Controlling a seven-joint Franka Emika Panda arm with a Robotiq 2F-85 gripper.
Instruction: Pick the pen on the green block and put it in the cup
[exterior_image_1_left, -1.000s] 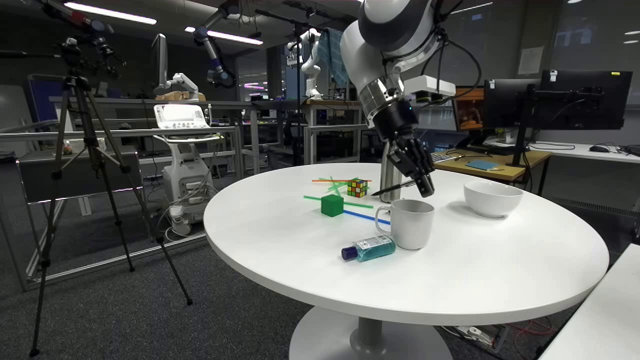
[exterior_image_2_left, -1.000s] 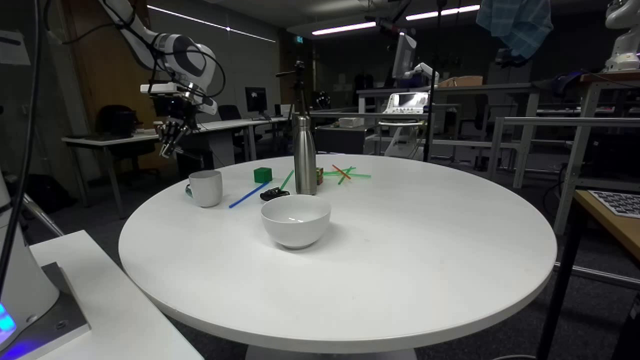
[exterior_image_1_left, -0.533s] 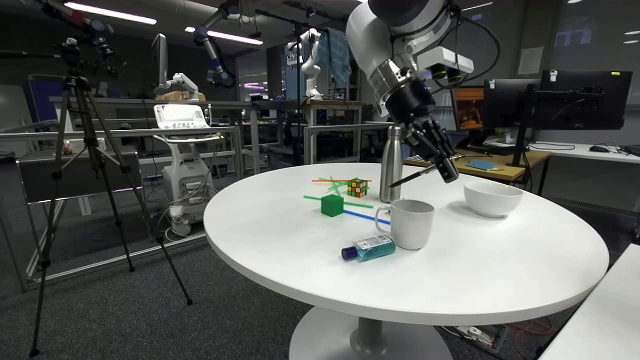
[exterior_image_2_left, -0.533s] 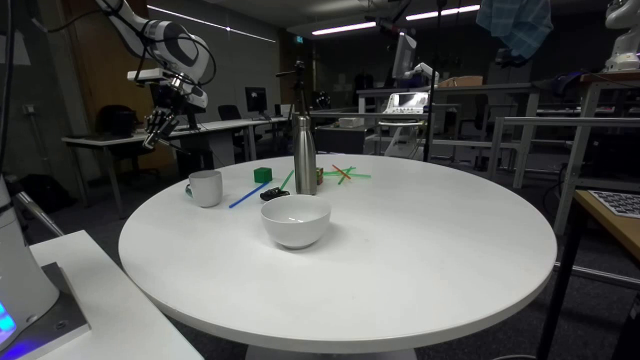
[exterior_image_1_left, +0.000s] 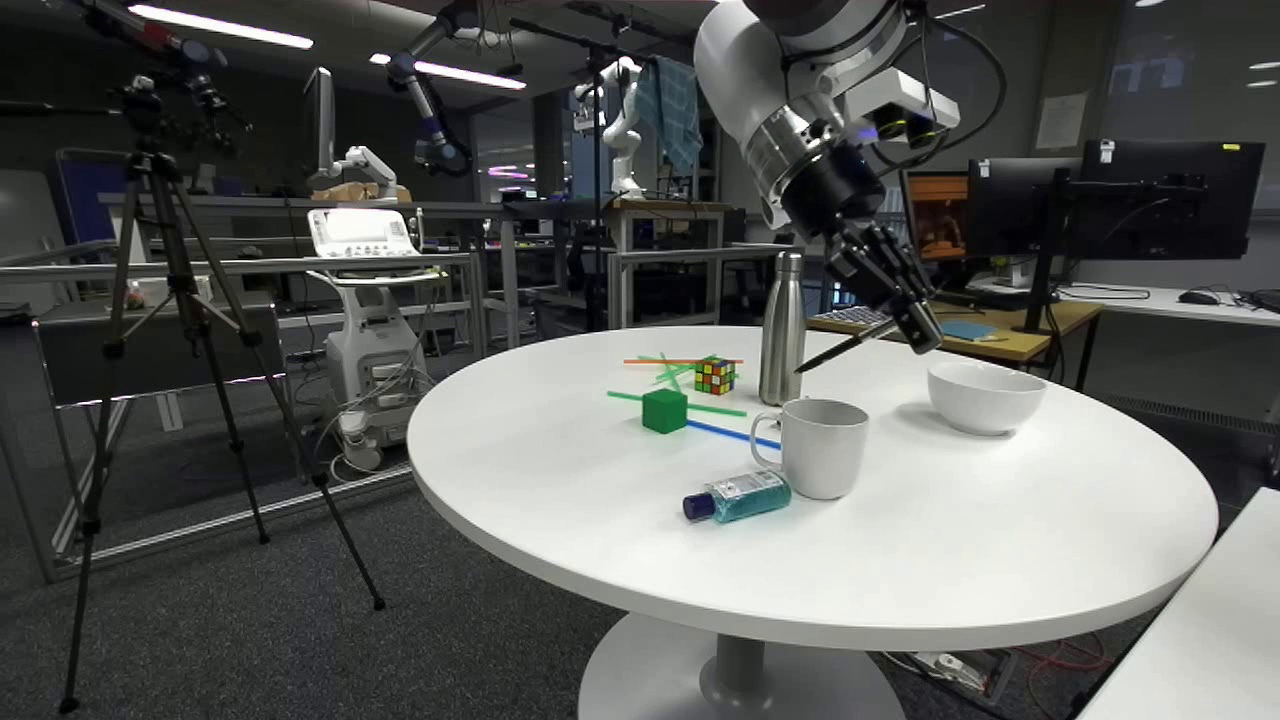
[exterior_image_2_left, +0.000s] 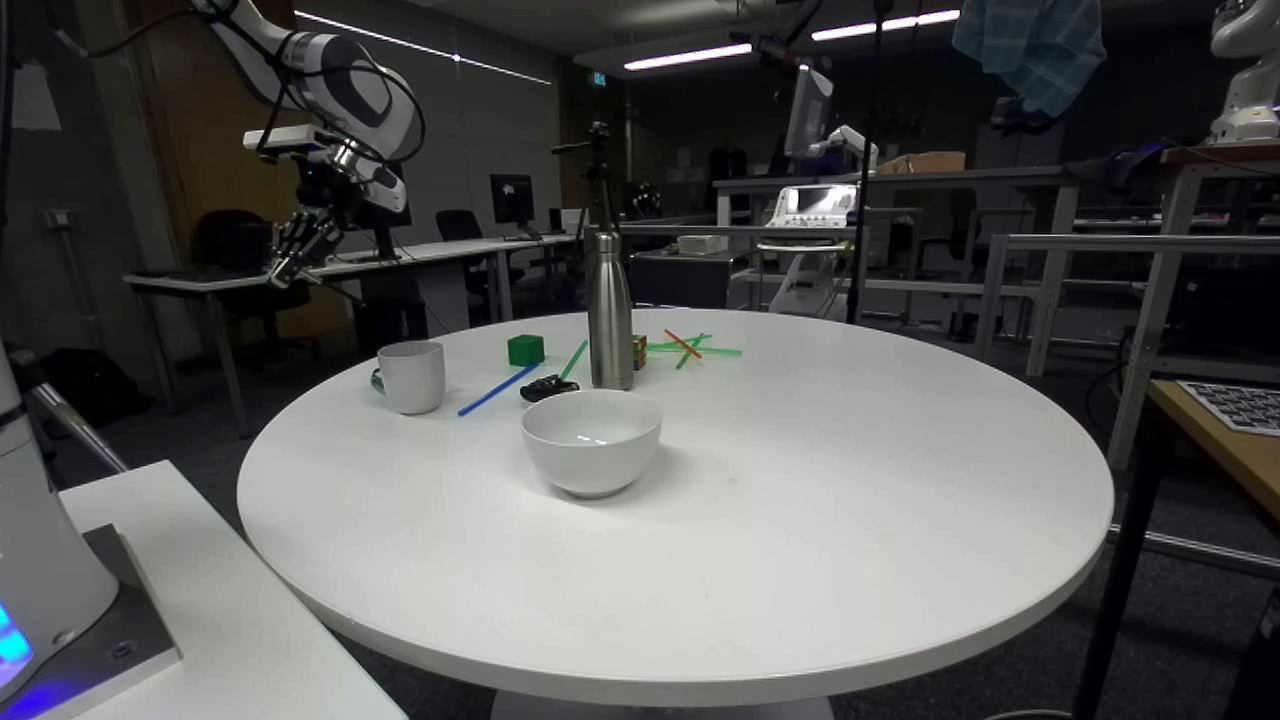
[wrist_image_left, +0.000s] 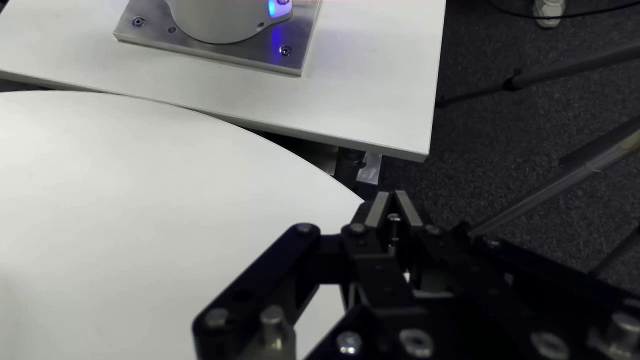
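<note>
In the last second the black tool (exterior_image_1_left: 918, 328) has swung up and to the right in an exterior view. It showed just above the white cup (exterior_image_1_left: 825, 452) in that frame a second ago, and now it is off to the cup's upper right. It's clenched on the pen (exterior_image_1_left: 848, 347), carrying it in mid-air on a slant, dark tip toward the lower left. Earlier the pen crossed the steel bottle (exterior_image_1_left: 783, 330) in the frame; now just the tip meets that bottle's right edge there. In an exterior view the bowl (exterior_image_2_left: 592, 445) sits near the middle, and the tool has slid left and a bit higher, deep into the upper left of the frame. On the round desk (exterior_image_2_left: 860, 520) the rest is as it was: cup lower right of centre in an exterior view, green block (exterior_image_1_left: 664, 411) to its left, a blue stick (exterior_image_1_left: 733, 434) between them, puzzle cube (exterior_image_1_left: 715, 376) up and right of the block.

As for writing, the teal bottle (exterior_image_1_left: 765, 497) lying just beside the cup wears a pale label (exterior_image_1_left: 738, 486), but I can't make out the print. A monitor (exterior_image_1_left: 1205, 215) at the far right has a white tag (exterior_image_1_left: 1106, 152) and a yellow sticker (exterior_image_1_left: 1230, 147), both too small to read from here.
</note>
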